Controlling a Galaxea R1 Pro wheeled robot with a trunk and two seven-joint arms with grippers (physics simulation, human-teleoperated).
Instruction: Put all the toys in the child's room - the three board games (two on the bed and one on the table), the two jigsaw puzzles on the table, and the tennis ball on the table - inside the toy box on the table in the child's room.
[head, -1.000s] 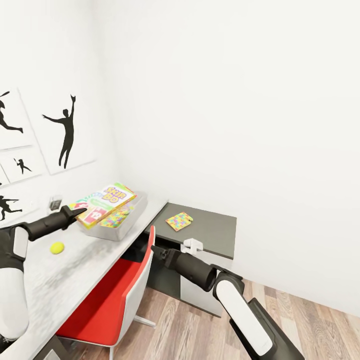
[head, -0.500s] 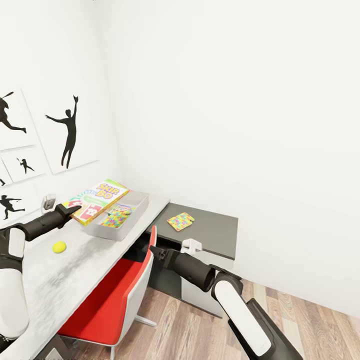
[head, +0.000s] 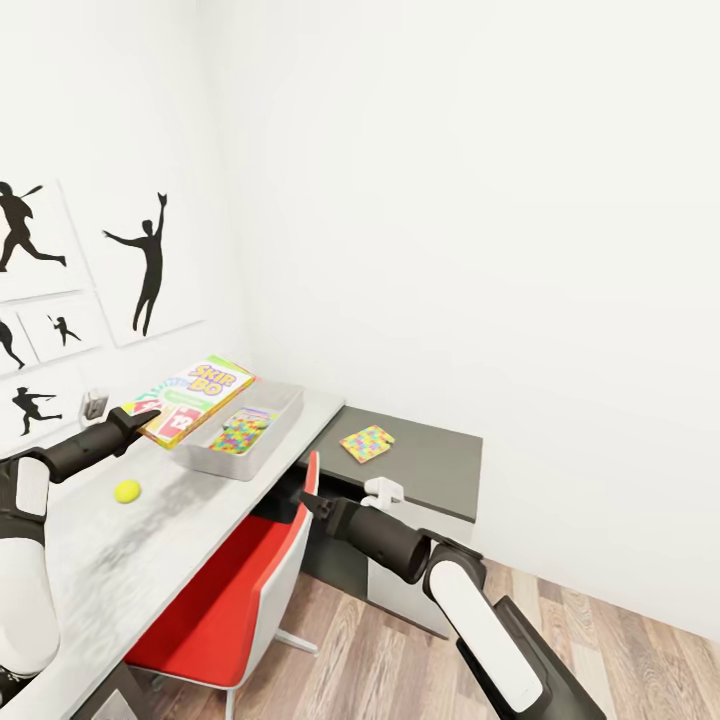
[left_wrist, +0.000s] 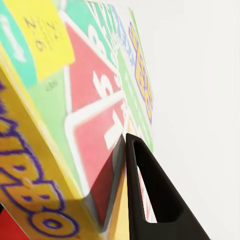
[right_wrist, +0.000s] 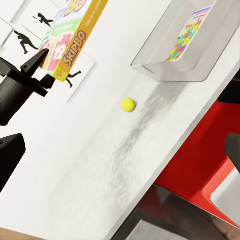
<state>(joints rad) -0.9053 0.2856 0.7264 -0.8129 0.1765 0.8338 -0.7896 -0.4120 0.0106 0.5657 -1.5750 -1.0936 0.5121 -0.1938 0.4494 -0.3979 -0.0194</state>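
While the left gripper (head: 148, 417) clamps its near corner, the SKIP-BO game (head: 191, 398) juts beyond the fingers (left_wrist: 150, 195).

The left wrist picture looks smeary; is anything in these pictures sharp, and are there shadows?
Left wrist view: the SKIP-BO box is close and blurred. Head view: evenly lit and sharp. Right wrist view: the tennis ball is crisp, with a soft mottled shadow on the table.

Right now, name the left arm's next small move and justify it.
Probably carry the SKIP-BO box sideways over the toy box and lower it: the left gripper holds it by one corner beside the bin, above the table.
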